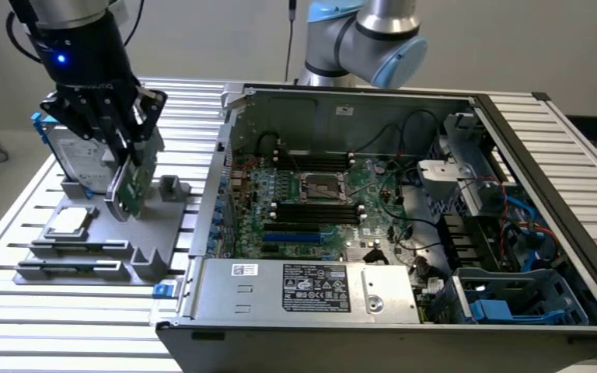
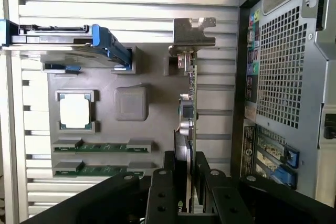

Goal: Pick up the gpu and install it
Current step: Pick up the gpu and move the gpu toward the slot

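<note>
In the exterior view, the gripper (image 1: 122,151) hangs over the gray holder (image 1: 164,233), which lies on the slatted table (image 1: 71,326). Its fingers (image 1: 137,128) are drawn in narrow on the gpu (image 1: 133,186), one against each face. The card stands on edge, slightly tilted, with its green board toward the exterior view's right. Its lower end is down among the holder's raised posts, but I cannot tell whether it touches the holder. The hard drive (image 1: 71,155) stands upright in its blue frame on the holder's far part, just beside the gpu and close against the gripper's body. The square chip (image 1: 68,221) lies flat on the holder, on the camera's side of the hard drive. The open computer case (image 1: 547,155) lies just beside the holder toward the exterior view's right. Its side wall rises between the holder and the motherboard (image 1: 309,194).

In the wrist view, the gpu appears edge-on between the two black fingers, and its silver bracket (image 2: 193,32) is at the end away from the gripper. The chip sits in its square pocket of the holder, and two memory sticks (image 2: 102,147) lie in slots beside it. The case's perforated rear panel (image 2: 283,72) stands just past the holder's edge on the gpu's side.
</note>
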Robot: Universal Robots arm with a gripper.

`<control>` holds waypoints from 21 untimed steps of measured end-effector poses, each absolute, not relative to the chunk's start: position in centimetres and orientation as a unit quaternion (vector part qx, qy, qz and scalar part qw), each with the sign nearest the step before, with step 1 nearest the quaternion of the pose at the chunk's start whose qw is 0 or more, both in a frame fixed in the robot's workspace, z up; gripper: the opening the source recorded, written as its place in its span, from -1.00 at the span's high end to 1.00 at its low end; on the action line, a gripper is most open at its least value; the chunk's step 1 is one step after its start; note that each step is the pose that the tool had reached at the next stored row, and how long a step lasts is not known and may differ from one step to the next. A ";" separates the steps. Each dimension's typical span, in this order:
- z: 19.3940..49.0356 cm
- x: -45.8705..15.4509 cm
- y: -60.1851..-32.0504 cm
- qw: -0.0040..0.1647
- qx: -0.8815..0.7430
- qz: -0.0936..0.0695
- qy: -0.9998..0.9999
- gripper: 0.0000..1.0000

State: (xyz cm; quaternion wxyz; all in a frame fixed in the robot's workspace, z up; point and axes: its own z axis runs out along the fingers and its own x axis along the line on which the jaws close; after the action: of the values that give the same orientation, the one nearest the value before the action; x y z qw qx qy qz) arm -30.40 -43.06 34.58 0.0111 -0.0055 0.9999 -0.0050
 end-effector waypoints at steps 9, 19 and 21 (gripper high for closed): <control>38.6 -27.7 -43.1 0.006 -0.005 -0.005 1.000 0.47; 41.5 -23.3 -43.1 -0.009 -0.006 -0.005 1.000 0.47; 42.0 -22.3 -43.1 -0.013 -0.006 -0.005 1.000 0.47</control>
State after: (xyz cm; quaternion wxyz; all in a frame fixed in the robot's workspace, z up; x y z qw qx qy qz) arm -22.35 -43.06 41.97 -0.0127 -0.0056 0.9999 -0.0049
